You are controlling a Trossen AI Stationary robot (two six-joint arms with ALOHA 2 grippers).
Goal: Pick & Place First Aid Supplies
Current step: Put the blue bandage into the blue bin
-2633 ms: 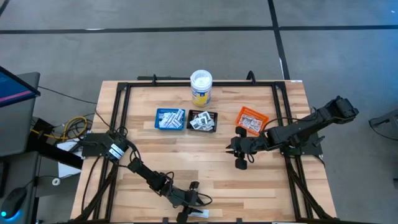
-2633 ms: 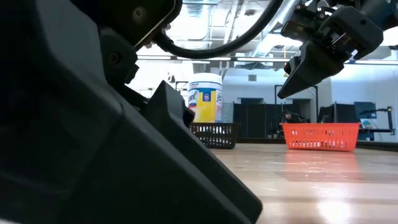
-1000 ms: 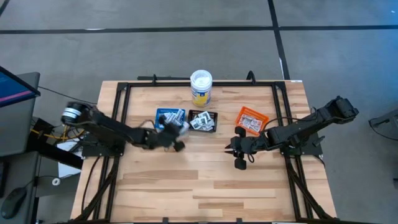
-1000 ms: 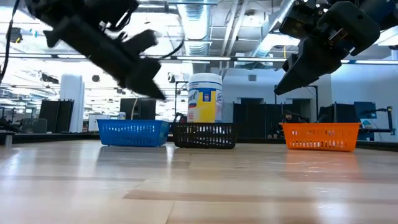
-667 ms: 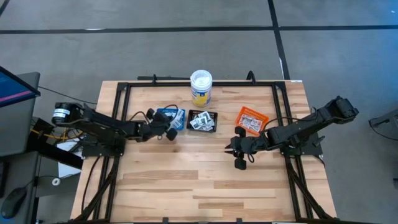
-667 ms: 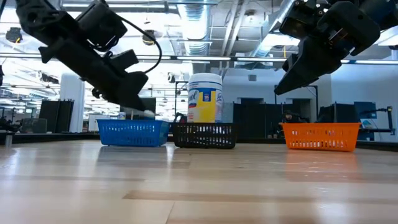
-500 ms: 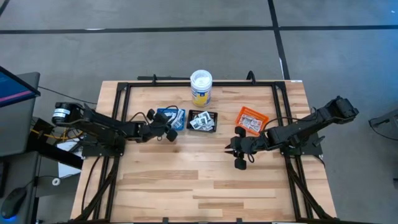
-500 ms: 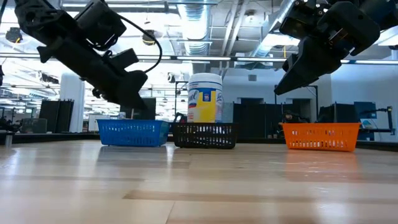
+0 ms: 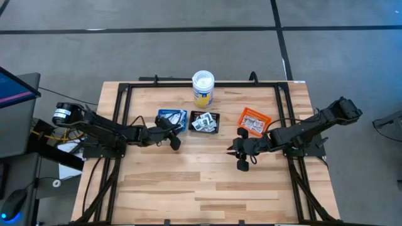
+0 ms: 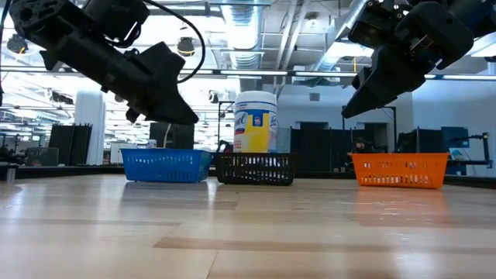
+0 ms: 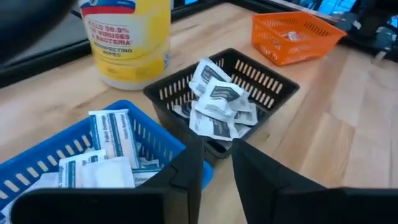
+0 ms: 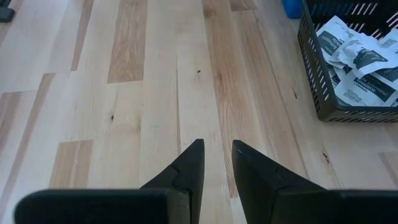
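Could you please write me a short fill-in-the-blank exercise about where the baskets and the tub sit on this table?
1. The black basket stands between the blue basket and the ______ basket.
2. The narrow white-and-blue strip packets lie in the ______ basket.
3. The yellow-labelled tub has a ______ lid.
4. The empty left gripper hovers next to the blue basket, while the right gripper hangs over bare ______.

Missing words: orange; blue; white; table
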